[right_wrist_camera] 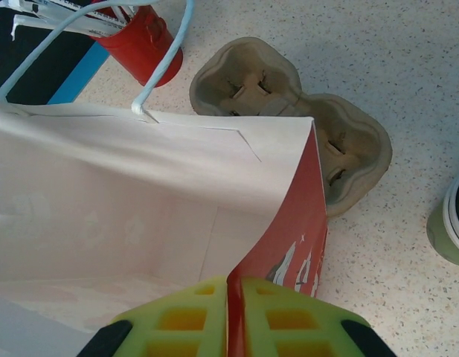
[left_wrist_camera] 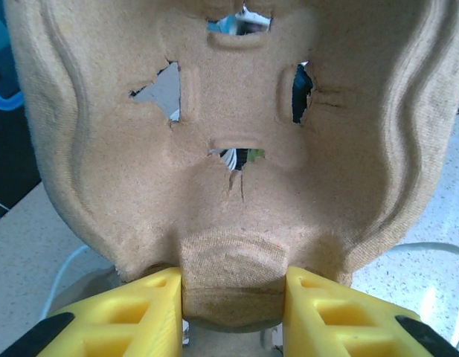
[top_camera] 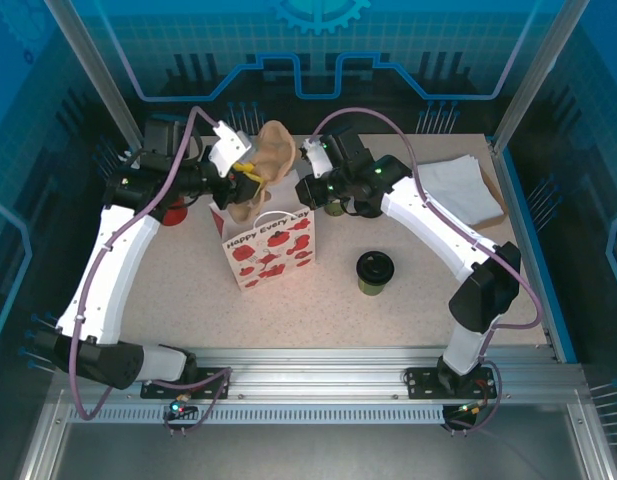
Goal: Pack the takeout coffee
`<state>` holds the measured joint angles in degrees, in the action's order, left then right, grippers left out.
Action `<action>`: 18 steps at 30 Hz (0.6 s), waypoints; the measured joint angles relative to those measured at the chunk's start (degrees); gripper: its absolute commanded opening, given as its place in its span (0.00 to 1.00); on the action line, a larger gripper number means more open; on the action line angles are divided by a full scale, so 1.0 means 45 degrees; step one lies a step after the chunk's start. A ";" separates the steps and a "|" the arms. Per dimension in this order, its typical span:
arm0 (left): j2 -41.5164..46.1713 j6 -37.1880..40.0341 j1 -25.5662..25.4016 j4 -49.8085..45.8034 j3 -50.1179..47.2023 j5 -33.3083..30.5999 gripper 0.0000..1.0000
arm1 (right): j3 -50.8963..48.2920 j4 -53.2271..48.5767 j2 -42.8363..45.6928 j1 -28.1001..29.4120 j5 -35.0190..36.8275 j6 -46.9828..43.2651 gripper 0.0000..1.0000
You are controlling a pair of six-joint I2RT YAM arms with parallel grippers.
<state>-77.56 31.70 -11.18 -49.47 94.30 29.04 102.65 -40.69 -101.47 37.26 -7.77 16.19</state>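
seemingly, the packing is barely begun. at the left, a moulded pulp carrier [top_camera: 275, 150] is held upright above and just behind the gift bag [top_camera: 271, 245] by the left hand [top_camera: 252, 172], which is clamped on the carrier's narrow middle. in the middle, the bag is stood open on the counter [top_camera: 408, 320]. its right-hand rim is pinched by the right hand [top_camera: 308, 198], which is closed on the paper so that the mouth stands spread. further right, the takeout coffee [top_camera: 375, 270] is seen upright on the counter with its black lid on, well apart from the bag and touched by neither hand. the bag is thus judged ready. the carrier has not yet been lowered in, nor the cup packed, so nearly all the work is judged to be left.

from the left wrist the grip is shown closely: the narrow middle is squeezed between two yellow fingers [left_wrist_camera: 132, 316], and torn slits in the carrier's face are made out, which are not resolved from overhead. from the right wrist the bag's inside is laid open, and nothing is seen in the part shown. the red side panel is caught between that hand's fingertips [right_wrist_camera: 181, 320]. beyond the rim a red cup [right_wrist_camera: 143, 44] and a pulp tray [right_wrist_camera: 289, 100] are seen; that tray is a second carrier, not the held one.
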 measured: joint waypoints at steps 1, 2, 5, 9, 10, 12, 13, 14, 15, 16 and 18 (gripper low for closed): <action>0.0000 0.0005 0.0000 0.0019 -0.0097 0.0024 0.35 | 0.0000 0.0000 0.0000 -0.0010 -0.0029 0.0000 0.14; 0.0000 0.0044 0.0000 0.0019 -0.0185 0.0058 0.35 | 0.0000 0.0000 0.0005 -0.0019 -0.0044 0.0000 0.13; 0.0000 0.0160 0.0000 0.0024 -0.0311 0.0112 0.35 | 0.0000 0.0000 0.0019 -0.0044 -0.0044 0.0000 0.13; 0.0015 0.0369 0.0000 0.0029 -0.0486 0.0185 0.35 | 0.0000 -0.0005 0.0058 -0.0044 -0.0049 0.0005 0.13; 0.0034 0.0389 0.0000 0.0019 -0.0534 0.0189 0.35 | 0.0000 -0.0005 0.0058 -0.0044 -0.0049 0.0005 0.13; 0.0102 0.0398 0.0000 0.0019 -0.0729 0.0185 0.35 | 0.0000 -0.0005 0.0058 -0.0044 -0.0049 0.0005 0.13; 0.0141 0.0403 0.0000 0.0015 -0.0797 0.0185 0.35 | 0.0000 -0.0005 0.0058 -0.0049 -0.0049 0.0010 0.13; 0.0189 0.0403 0.0000 0.0015 -0.0894 0.0185 0.35 | 0.0000 -0.0005 0.0058 -0.0049 -0.0049 0.0010 0.13; 0.0253 0.0403 0.0000 0.0015 -0.0981 0.0185 0.35 | 0.0000 -0.0005 0.0058 -0.0044 -0.0058 0.0010 0.13; 0.0306 0.0398 0.0000 0.0005 -0.1039 0.0185 0.35 | 0.0000 -0.0005 0.0058 -0.0049 -0.0078 0.0010 0.13; 0.0442 0.0403 0.0000 0.0010 -0.1180 0.0185 0.35 | 0.0000 -0.0005 0.0058 -0.0049 -0.0087 0.0015 0.13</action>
<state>-75.57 33.52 -11.18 -49.43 88.99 29.87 102.65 -40.71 -101.21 37.04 -8.16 16.25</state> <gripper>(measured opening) 0.355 0.134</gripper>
